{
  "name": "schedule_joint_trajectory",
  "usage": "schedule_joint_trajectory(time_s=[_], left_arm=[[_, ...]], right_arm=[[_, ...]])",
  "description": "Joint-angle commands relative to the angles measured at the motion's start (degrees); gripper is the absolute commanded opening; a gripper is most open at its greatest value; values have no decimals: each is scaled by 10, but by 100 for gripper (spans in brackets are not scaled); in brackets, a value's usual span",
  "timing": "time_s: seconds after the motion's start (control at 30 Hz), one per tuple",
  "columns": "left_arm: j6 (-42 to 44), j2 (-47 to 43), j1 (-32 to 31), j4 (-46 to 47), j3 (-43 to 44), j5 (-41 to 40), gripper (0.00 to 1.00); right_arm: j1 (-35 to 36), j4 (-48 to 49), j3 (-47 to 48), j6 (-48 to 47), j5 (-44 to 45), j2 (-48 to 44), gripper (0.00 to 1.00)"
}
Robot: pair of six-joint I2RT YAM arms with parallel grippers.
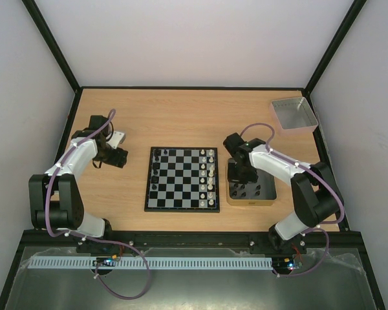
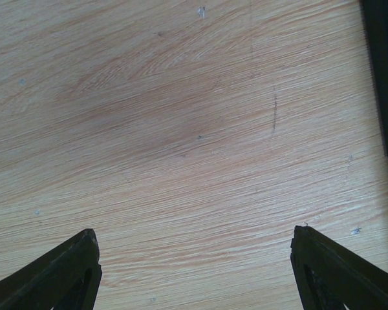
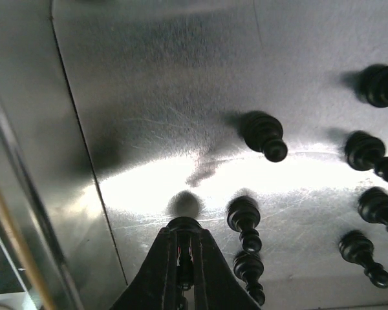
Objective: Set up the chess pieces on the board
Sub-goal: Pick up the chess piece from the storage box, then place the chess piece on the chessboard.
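Pale walls and a black frame close in a wooden counter (image 1: 181, 116) in the top view. At its middle lies the board (image 1: 178, 177), its rim square to the counter edges. White chess pieces (image 1: 210, 174) stand in two files along the board's right side, and a few black ones (image 1: 156, 169) stand in the file at its left edge. Just right of the board sits a gold-rimmed tin (image 1: 251, 203) with more dark pieces inside. The right hand (image 1: 243, 175) reaches down into the tin's far half. The left hand (image 1: 115, 157) hangs low over bare wood, well to the left of the board. A clear grey tray (image 1: 293, 113) rests in the far right corner.

From the left wrist, only wood grain fills the picture. The left hand (image 2: 194, 274) is spread wide, its two dark fingertips (image 2: 71, 271) at the bottom corners with nothing between them. A dark strip (image 2: 383, 77) runs down the upper right edge; what it is cannot be told.

From the right wrist, the tin's shiny metal floor (image 3: 149, 97) fills the view. The right hand (image 3: 184, 242) is drawn narrow, its fingers (image 3: 160, 274) pinching a black piece (image 3: 183, 226) whose rounded base shows just past the tips. Other black pieces (image 3: 265, 135) stand upright to the right, two of them just beside the fingers.
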Motion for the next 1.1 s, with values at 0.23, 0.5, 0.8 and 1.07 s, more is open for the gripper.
schedule_joint_trajectory(time_s=[0.23, 0.5, 0.8, 1.07], left_arm=[[4, -5, -2, 5, -7, 5, 80], [12, -6, 8, 9, -6, 12, 80], [28, -2, 60, 10, -3, 21, 81], [27, 4, 101, 16, 2, 22, 81]], right_arm=[[-2, -119, 122, -22, 46, -6, 2], [82, -242, 313, 0, 51, 16, 2], [275, -255, 505, 65, 13, 155, 2], [367, -255, 649, 58, -8, 294, 2]])
